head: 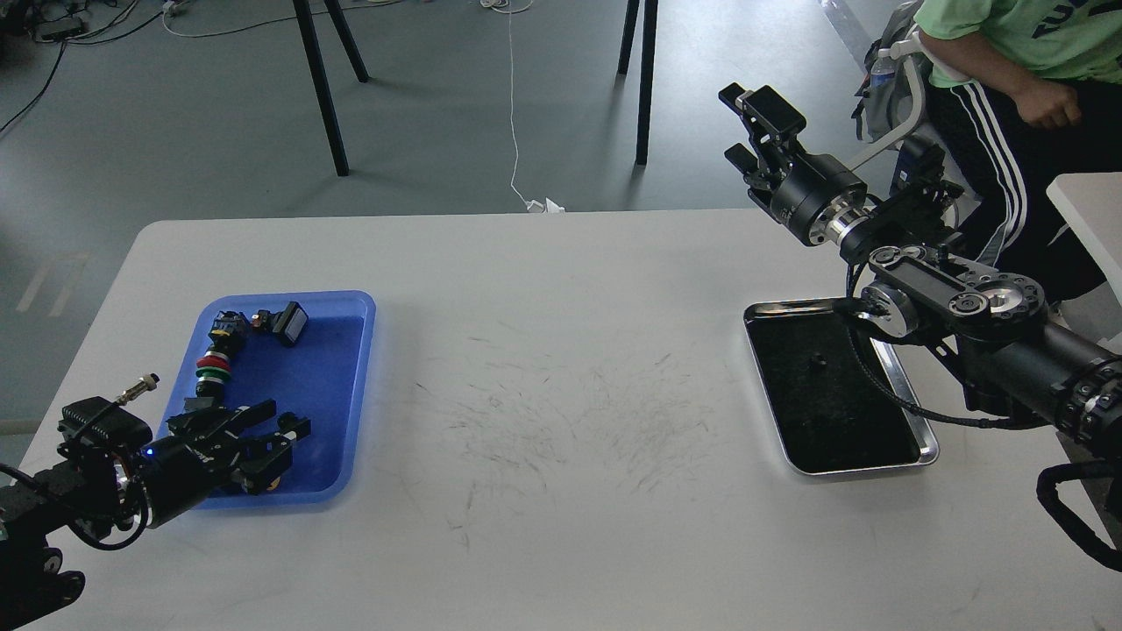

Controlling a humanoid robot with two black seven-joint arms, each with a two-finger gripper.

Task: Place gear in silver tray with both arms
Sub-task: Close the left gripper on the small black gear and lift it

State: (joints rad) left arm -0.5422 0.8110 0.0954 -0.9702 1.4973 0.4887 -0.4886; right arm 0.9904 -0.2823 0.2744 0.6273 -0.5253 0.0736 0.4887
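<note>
The silver tray (pixel 927 452) lies at the right of the white table (pixel 561 289); one small dark gear-like part (pixel 820 359) sits on its dark bottom. My left gripper (pixel 287 418) is low over the front of the blue tray (pixel 364 307), fingers apart, with a small dark round part (pixel 282 421) between the tips; I cannot tell whether they touch it. My right gripper (pixel 743 124) is raised beyond the table's far edge, above and behind the silver tray, open and empty.
The blue tray holds a red-green-black stack of buttons (pixel 210 364), a black switch (pixel 289 322) and a yellow piece (pixel 273 479) under my left gripper. A person in green (pixel 1017 53) sits at the back right. Table legs (pixel 320 88) stand beyond the table.
</note>
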